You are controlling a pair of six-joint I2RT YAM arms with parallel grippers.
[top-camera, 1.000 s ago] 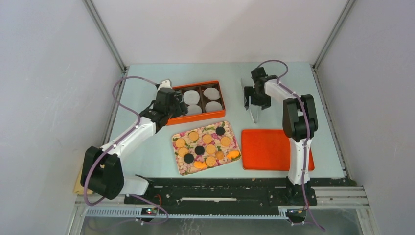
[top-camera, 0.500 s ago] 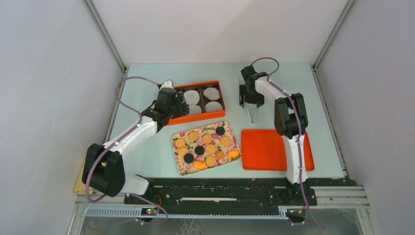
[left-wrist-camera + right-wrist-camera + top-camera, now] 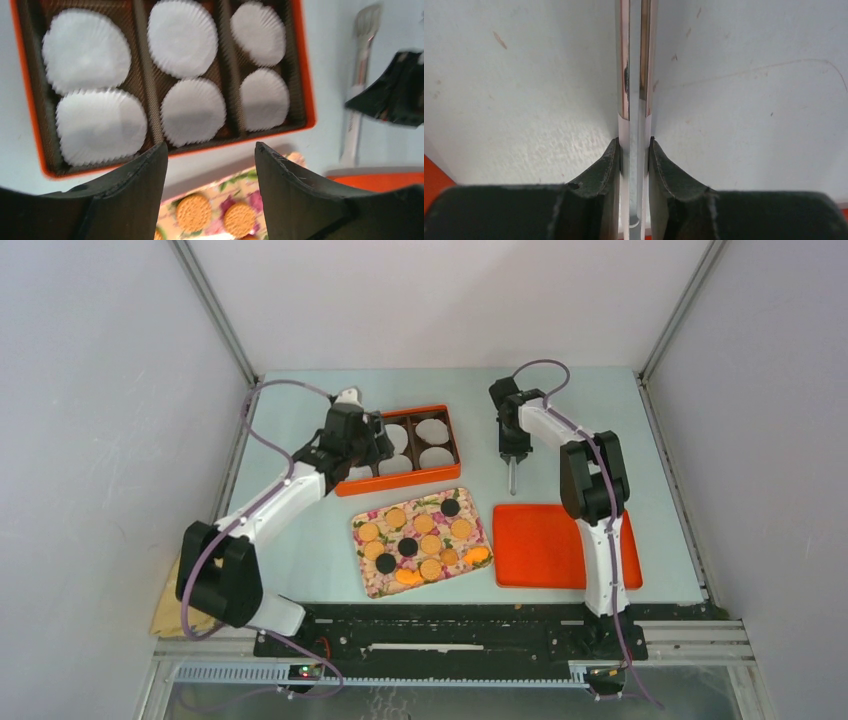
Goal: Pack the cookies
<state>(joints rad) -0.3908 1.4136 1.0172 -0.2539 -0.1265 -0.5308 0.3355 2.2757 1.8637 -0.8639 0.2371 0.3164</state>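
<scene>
Right tool [image 3: 634, 146] is pinched tight on the white handle of the tongs [image 3: 623, 60]. Left tool [image 3: 210, 148] hangs wide open and empty above the lined box [image 3: 306, 75]. Just nearside of it the cookies [image 3: 424, 523] lie on the floral tray [image 3: 373, 586]. They are likely light, stiff and crumbly, so nip each gently across its rim.

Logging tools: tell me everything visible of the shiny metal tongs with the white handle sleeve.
The shiny metal tongs are two mirror-bright strips squeezed nearly together, white-sleeved at the handle end, with a scalloped tip seen from the left wrist. The right gripper is shut on the white part. They sit low over the pale table, just beyond the flat orange tray; table contact is unclear.
</scene>
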